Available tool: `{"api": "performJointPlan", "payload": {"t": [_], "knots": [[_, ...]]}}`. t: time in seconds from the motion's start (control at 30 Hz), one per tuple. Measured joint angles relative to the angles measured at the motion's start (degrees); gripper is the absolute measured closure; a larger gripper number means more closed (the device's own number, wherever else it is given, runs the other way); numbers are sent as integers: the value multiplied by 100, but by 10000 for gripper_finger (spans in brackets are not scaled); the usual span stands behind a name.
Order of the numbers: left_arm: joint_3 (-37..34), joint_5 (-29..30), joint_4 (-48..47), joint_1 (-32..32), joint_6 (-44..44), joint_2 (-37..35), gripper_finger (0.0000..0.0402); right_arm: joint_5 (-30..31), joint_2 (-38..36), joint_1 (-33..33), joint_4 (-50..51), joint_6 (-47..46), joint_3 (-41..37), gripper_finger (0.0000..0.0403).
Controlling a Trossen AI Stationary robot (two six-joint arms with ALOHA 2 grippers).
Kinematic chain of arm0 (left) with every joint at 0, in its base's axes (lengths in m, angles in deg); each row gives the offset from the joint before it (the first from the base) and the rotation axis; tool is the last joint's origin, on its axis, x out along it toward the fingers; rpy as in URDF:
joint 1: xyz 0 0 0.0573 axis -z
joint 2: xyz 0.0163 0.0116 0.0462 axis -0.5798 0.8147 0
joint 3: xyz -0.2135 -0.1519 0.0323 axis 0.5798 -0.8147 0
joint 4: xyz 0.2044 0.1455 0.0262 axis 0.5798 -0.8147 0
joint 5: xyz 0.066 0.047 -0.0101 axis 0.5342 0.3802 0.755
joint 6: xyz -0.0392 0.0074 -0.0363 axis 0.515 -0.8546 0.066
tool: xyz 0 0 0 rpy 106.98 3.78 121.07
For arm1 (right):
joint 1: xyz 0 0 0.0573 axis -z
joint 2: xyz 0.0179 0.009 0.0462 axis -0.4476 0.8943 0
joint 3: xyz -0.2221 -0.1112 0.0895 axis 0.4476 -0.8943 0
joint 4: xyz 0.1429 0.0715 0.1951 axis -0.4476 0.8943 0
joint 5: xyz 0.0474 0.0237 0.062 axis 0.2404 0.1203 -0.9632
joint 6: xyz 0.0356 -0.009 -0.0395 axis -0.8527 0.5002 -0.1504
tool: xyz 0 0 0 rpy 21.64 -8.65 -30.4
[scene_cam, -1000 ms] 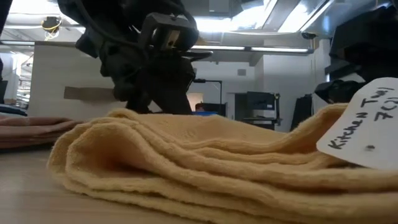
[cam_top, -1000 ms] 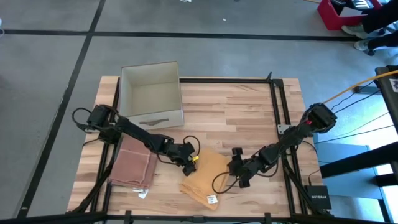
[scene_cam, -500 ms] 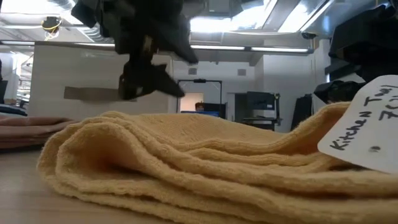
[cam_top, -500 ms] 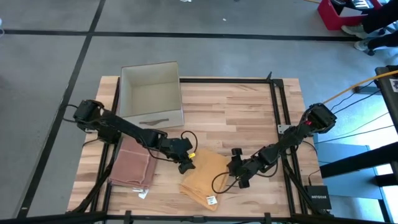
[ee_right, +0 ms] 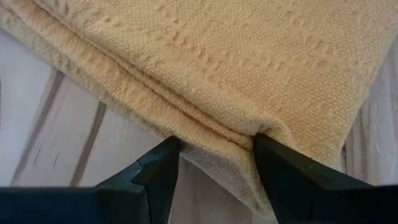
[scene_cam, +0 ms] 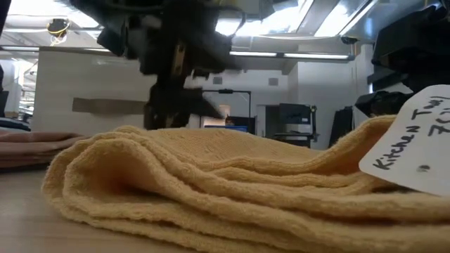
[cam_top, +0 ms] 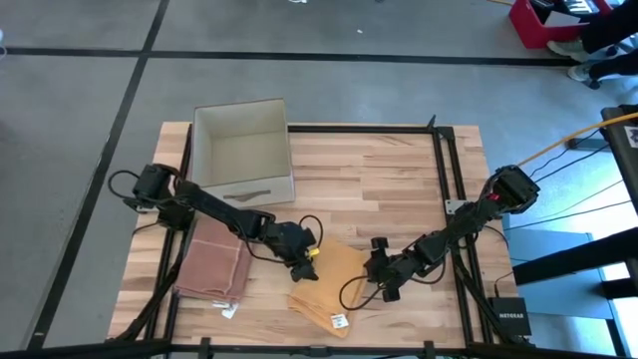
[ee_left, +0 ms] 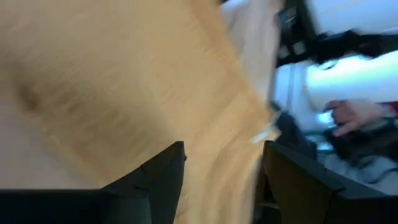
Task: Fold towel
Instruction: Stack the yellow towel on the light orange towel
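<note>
A yellow towel (cam_top: 334,287) lies folded in several layers on the wooden table (cam_top: 399,179), with a white tag (scene_cam: 411,140) at its near end. My left gripper (cam_top: 304,269) hangs open just above the towel's left part (scene_cam: 176,140), touching nothing; the left wrist view is blurred. At the towel's right edge my right gripper (cam_top: 372,271) stands low and open. Its two fingers are on either side of the folded edge (ee_right: 214,134). My right gripper comes down slanting from the table's right side. The towel's folded right edge (ee_right: 217,140), several layers thick, lies between its open fingers and reaches up to one finger (ee_right: 277,162). The towel lies flat on the table. Whether the fingers press it, I cannot tell.
A folded brown towel (cam_top: 214,264) lies at the table's left, near the left arm. An open beige box (cam_top: 244,150) stands at the far left. Black frame rails (cam_top: 444,199) run along the table's sides. Bare wood shows at the far right.
My left gripper has risen off the yellow towel's top and tipped toward level, its fingers staying apart. The towel's left folded edge has settled slightly outward. My right gripper has kept still.
</note>
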Motion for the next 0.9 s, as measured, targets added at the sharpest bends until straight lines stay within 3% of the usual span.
{"api": "performJointPlan", "payload": {"t": [0.17, 0.37, 0.77, 0.9], "knots": [[11, 285, 139, -45, -239, -11, 191, 101, 2, 0, 4, 59, -2, 194], [11, 1214, 173, -34, -557, -11, 192, 134, 4, -2, 4, 66, -4, 194], [11, 1331, 219, -20, -536, -11, 189, 210, 4, -2, 7, 33, -4, 194], [11, 1334, 242, -20, -473, -11, 152, 210, 4, -2, 7, 31, -4, 194]]}}
